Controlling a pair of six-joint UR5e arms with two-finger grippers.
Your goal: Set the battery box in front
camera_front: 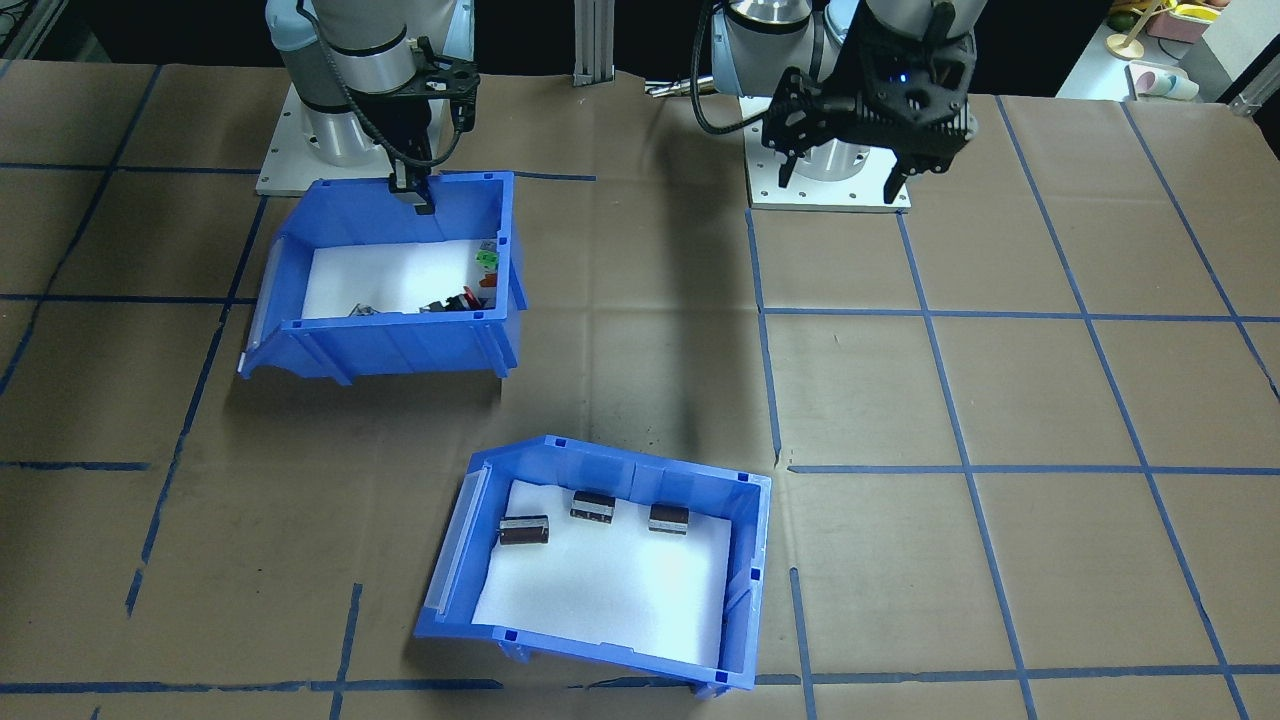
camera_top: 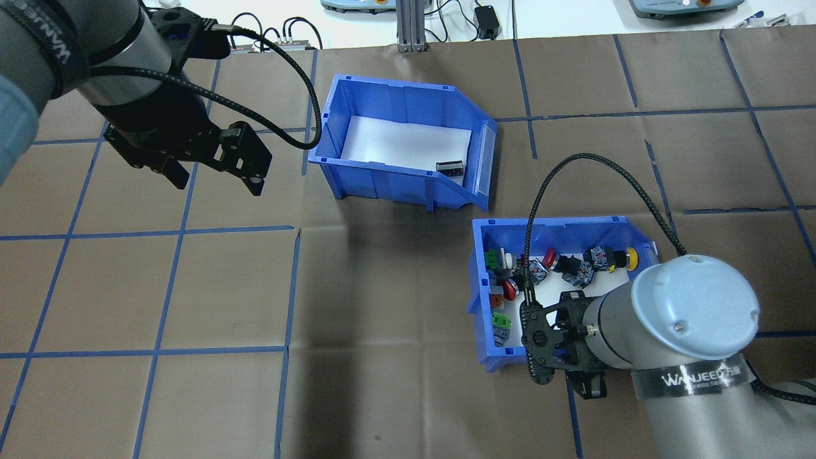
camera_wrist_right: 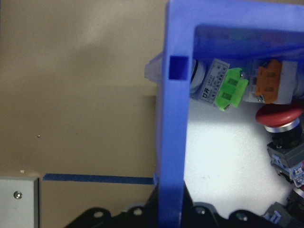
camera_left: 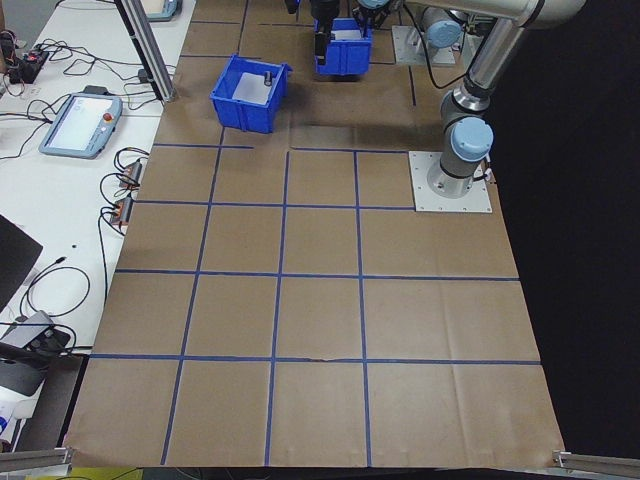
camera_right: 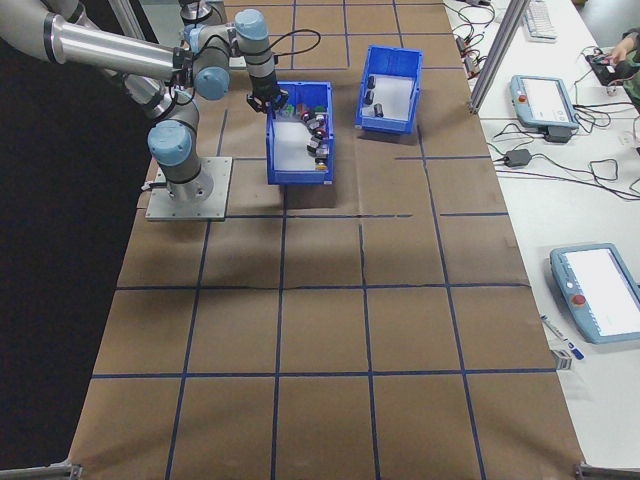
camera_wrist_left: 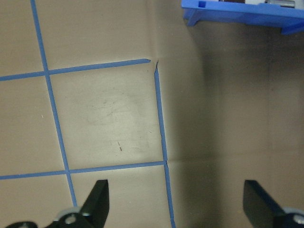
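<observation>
Sitting skewed, the battery box (camera_front: 600, 560) points its sloped front sideways; left end effector (camera_top: 213, 169) spread, right (camera_front: 418, 195) clamps the switch bin (camera_front: 390, 290).

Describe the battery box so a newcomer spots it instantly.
One blue bin sits on the brown papered table; the right gripper holds another above it. The battery box is the one farther from the robot's bases, untouched by either arm. Its white floor holds only dark cylinders, whereas its neighbour holds colourful push-buttons.

Brown paper-covered tabletop (camera_right: 320, 330) marked by a blue tape grid (camera_right: 280, 290); white side bench (camera_right: 560, 200) carrying teach pendants (camera_right: 600, 290) and cables; dark surroundings beyond the opposite edge.
</observation>
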